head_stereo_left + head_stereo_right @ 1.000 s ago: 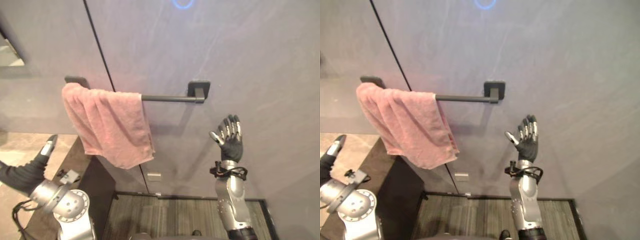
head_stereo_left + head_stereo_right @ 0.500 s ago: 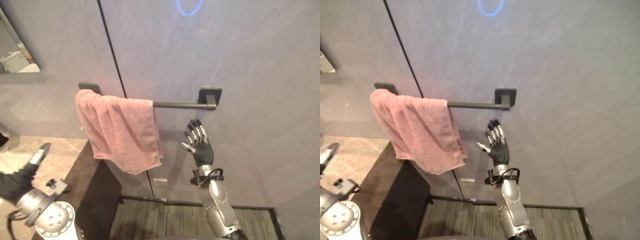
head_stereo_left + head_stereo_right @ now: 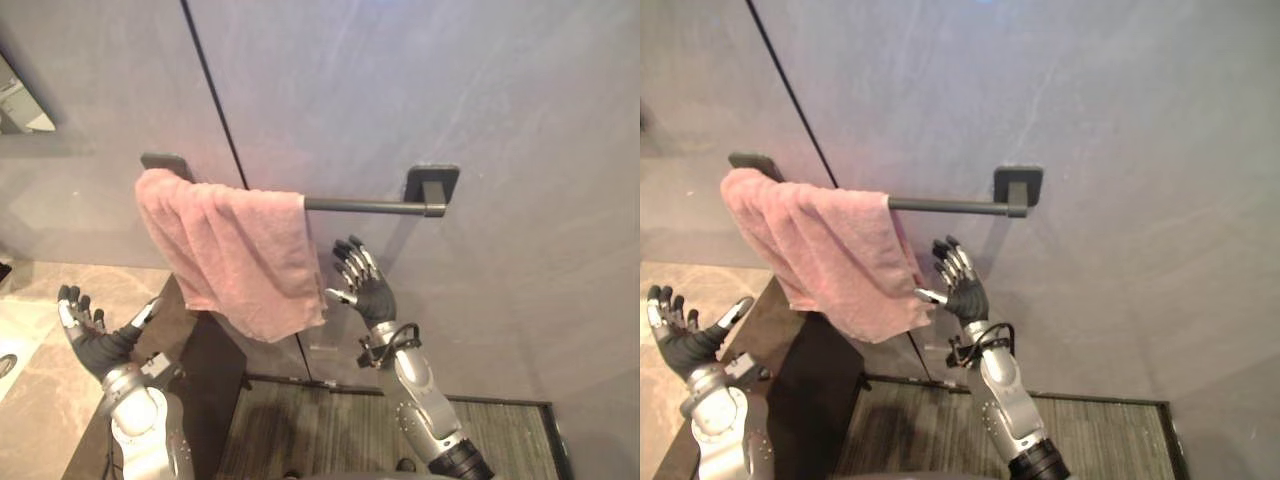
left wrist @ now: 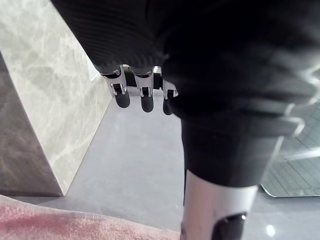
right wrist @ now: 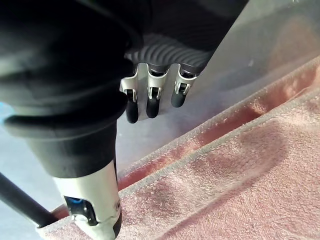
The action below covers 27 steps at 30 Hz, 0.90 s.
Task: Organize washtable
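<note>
A pink towel (image 3: 232,250) hangs bunched over the left half of a dark wall rail (image 3: 365,205). My right hand (image 3: 366,290) is raised with fingers spread just right of the towel's lower edge, its thumb close to the cloth, holding nothing. The right wrist view looks past those fingers (image 5: 150,102) onto the pink towel (image 5: 240,170) and the rail. My left hand (image 3: 88,335) is lifted at the lower left, open and empty, over the marbled counter. Its fingers (image 4: 142,95) show straight in the left wrist view.
A dark cabinet side (image 3: 205,390) drops below the counter (image 3: 40,370) at the left. A mirror's corner (image 3: 20,100) sits at the upper left. The grey wall (image 3: 480,120) has a dark vertical seam. Striped flooring (image 3: 340,425) lies below.
My right hand has moved left and closer to the towel's edge. My left hand has come down with its fingers spread. The camera has shifted a little.
</note>
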Available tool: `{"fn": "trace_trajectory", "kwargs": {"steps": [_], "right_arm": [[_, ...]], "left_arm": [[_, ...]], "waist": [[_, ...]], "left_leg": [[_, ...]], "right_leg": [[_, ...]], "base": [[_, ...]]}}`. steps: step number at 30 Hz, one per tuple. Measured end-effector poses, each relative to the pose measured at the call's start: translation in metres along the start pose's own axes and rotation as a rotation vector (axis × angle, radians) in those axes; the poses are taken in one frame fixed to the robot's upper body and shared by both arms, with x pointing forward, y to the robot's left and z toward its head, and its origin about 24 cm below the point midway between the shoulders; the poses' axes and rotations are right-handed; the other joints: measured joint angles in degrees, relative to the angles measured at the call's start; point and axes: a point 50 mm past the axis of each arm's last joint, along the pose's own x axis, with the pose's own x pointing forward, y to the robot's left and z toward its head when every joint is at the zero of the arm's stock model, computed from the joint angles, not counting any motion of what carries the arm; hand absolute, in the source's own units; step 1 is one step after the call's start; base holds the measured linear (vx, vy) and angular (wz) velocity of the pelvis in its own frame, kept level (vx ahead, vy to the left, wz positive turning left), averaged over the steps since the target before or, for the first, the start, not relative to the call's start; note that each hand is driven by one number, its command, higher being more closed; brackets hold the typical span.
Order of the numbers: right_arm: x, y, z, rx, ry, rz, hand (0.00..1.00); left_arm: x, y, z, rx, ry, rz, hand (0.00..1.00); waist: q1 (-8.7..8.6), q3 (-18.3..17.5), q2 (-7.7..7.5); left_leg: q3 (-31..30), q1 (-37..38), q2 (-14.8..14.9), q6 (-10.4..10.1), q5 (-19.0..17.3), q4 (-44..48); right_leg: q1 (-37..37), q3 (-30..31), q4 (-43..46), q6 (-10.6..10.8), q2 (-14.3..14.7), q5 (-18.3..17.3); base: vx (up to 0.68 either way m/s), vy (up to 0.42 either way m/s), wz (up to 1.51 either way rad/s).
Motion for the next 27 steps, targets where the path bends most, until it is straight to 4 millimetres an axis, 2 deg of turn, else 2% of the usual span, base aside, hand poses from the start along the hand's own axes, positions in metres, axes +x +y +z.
{"fn": "trace_trajectory", "kwargs": {"steps": [8,16,21,22,27], "right_arm": [[0.011,0.012,0.007,0.029,-0.029,0.061,0.00],[0.024,0.023,0.018,0.047,-0.072,0.141,0.00],[0.025,0.023,0.019,0.053,-0.075,0.142,0.00],[0.027,0.023,0.020,0.052,-0.075,0.145,0.00],[0.037,0.026,0.025,0.041,-0.091,0.171,0.00]], "left_arm": [[0.029,-0.019,0.010,-0.044,-0.055,-0.052,0.00],[0.066,-0.042,0.032,-0.128,-0.117,-0.206,0.00],[0.070,-0.043,0.035,-0.162,-0.130,-0.248,0.00],[0.072,-0.043,0.037,-0.164,-0.131,-0.276,1.00],[0.084,-0.038,0.046,-0.190,-0.136,-0.363,1.00]], "waist": [[0.01,1.3,1.00],[0.09,6.5,0.92],[1.14,7.9,1.08],[1.50,8.1,1.10],[1.63,9.8,1.17]], "left_leg": [[-0.4,-4.3,0.1,-0.1,0.6,0.0],[-0.6,-7.5,0.0,0.0,1.1,-0.1],[-0.8,-7.6,0.0,0.0,1.2,-0.2],[-0.9,-7.8,-0.1,0.0,1.5,-0.4],[-1.7,-8.3,-0.2,0.2,2.2,-0.6]], "right_leg": [[-4.2,-0.1,0.0,-0.3,0.1,0.2],[-8.1,0.2,1.6,-0.8,0.2,0.1],[-8.2,0.2,1.7,-0.9,0.2,0.0],[-8.6,0.2,1.8,-0.9,0.2,0.0],[-9.2,-0.1,2.4,-0.9,0.1,0.1]], "base": [[0.00,-0.002,0.01],[0.00,0.000,0.00],[0.01,0.001,0.00],[-0.03,-0.008,0.07],[-0.04,-0.005,0.06]]}}
